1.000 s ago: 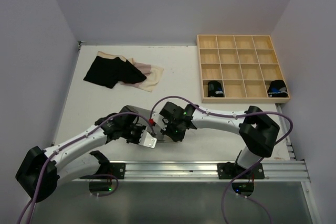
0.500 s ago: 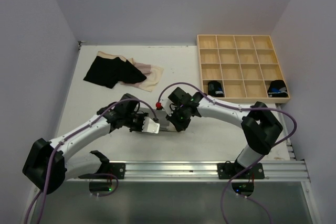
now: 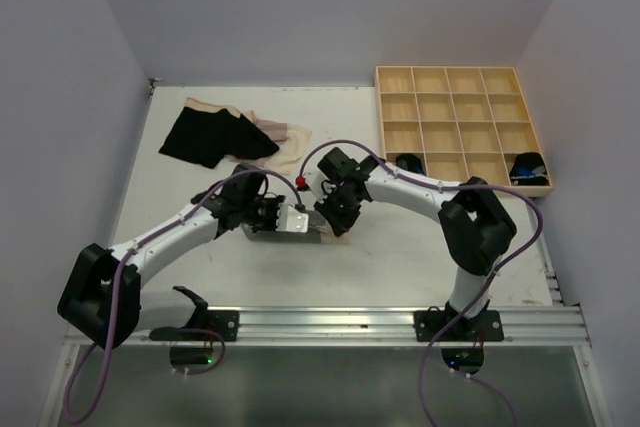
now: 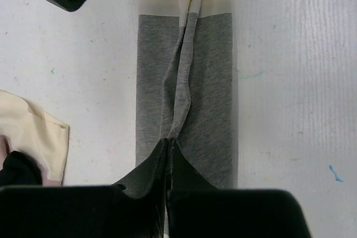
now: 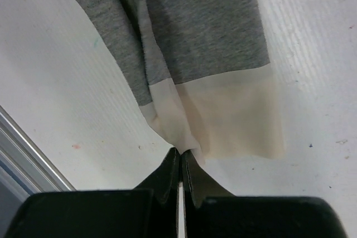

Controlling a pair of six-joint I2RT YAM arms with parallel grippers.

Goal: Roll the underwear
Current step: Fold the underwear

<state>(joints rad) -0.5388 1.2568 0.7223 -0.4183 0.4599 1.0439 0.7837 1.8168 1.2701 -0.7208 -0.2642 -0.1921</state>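
Across the table (image 3: 190, 267) the biggest thing is the tray (image 3: 448, 69) at the far right. It holds one dark roll (image 3: 408, 164) in its near row and another (image 3: 527, 167) in the near right corner. The left arm (image 3: 170, 242) and right arm (image 3: 410, 187) both reach in to mid-table and meet there. At the far left lies a pile, a black pair (image 3: 205, 135) over beige ones (image 3: 285, 142).

The grey pair (image 4: 209, 82) lies flat between the arms, folded into a long strip with a beige band (image 5: 234, 121) at the right arm's end. The left gripper (image 4: 168, 143) is closed on a raised ridge of grey cloth at one end. The right gripper (image 5: 180, 151) is closed on a pucker of the band at the other.

Each pinch holds only a thin fold, so I judge slipping to be the main risk. If the arms pull apart too hard, one end could slip free and the strip would fall open. If one end is rolled or carried faster than the other, the strip would skew and the roll would come out lopsided. The centre ridge, if rolled in, would leave the roll loose.
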